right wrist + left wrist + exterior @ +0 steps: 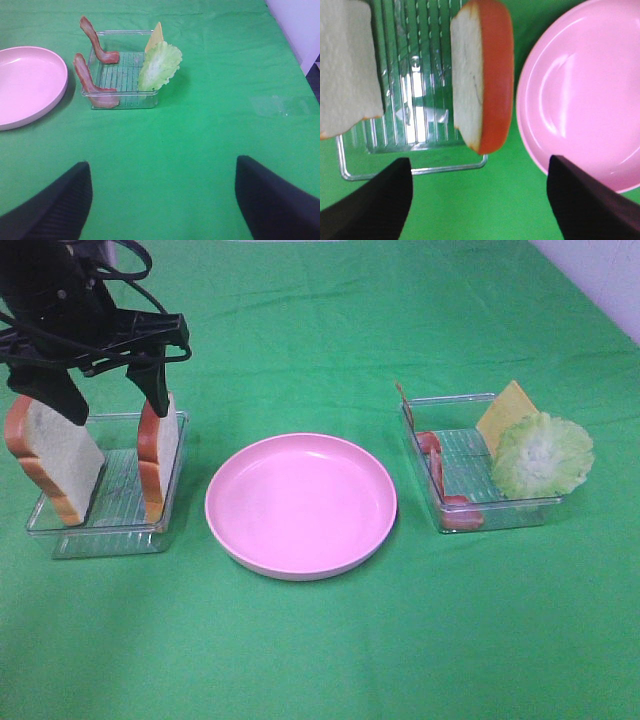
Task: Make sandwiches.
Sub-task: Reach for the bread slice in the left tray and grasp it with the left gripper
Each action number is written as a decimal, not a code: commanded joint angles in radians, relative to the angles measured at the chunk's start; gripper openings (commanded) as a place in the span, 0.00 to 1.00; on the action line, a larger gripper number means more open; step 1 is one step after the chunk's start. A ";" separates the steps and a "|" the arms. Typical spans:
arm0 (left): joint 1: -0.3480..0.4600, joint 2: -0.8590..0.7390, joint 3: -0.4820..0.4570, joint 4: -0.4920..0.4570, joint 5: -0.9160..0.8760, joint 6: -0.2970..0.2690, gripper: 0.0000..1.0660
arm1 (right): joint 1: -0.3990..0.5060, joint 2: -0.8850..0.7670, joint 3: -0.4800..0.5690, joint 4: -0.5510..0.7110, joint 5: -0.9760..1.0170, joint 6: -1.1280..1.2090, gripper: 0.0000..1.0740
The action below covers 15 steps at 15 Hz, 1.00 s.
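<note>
Exterior high view: no sandwich has been assembled yet, and its parts are spread across two trays. The inner bread slice (158, 455) is stood on edge at the left of the frame, propped against the wall of the left tray (105, 540) nearest the plate, with its orange-brown crust turned toward the camera. The outer bread slice (55, 465) is leaned against the opposite wall, at the far left, white face inward. The slices are kept upright and apart, it is judged, so that either can be straddled from above and pinched across its thickness.

The left gripper (480, 162) is hung over this tray with its fingers spread wide and nothing clasped. In the left wrist view the inner bread slice is lined up between the two fingers but is not touched by them, so a pick of that slice is judged to be the step in hand.

The pink plate (300, 505) is set at the centre of the frame, between the trays and just beside the left one, bare, presumably as the place where the layers are to be stacked.

At the right of the frame the right tray (500, 512) is loaded with the fillings. The cheese slice (508, 410) is leaned in its far corner, the lettuce leaf (543, 455) is rested against its right rim and spills over it, and the bacon strips (433, 455) are draped along its left wall with ends raised, so that each is offered an edge for gripping.

The right gripper (162, 165) is shown only in the right wrist view, held back over the green cloth (320, 660), well apart from the right tray, fingers spread and holding nothing.
</note>
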 commanded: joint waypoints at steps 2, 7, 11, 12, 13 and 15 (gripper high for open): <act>-0.006 0.065 -0.011 -0.002 -0.026 -0.009 0.64 | 0.000 -0.016 0.003 0.003 -0.002 -0.012 0.71; -0.006 0.152 -0.023 0.000 -0.156 -0.007 0.64 | 0.000 -0.016 0.003 0.003 -0.002 -0.012 0.71; -0.006 0.167 -0.025 0.004 -0.196 -0.006 0.44 | 0.000 -0.015 0.003 0.003 -0.002 -0.012 0.71; -0.006 0.167 -0.025 0.004 -0.204 -0.006 0.34 | 0.000 -0.015 0.003 0.003 -0.002 -0.012 0.71; -0.006 0.167 -0.025 0.004 -0.207 -0.006 0.28 | 0.000 -0.015 0.003 0.003 -0.002 -0.012 0.71; -0.006 0.167 -0.025 0.004 -0.201 -0.006 0.12 | 0.000 -0.015 0.003 0.003 -0.002 -0.012 0.71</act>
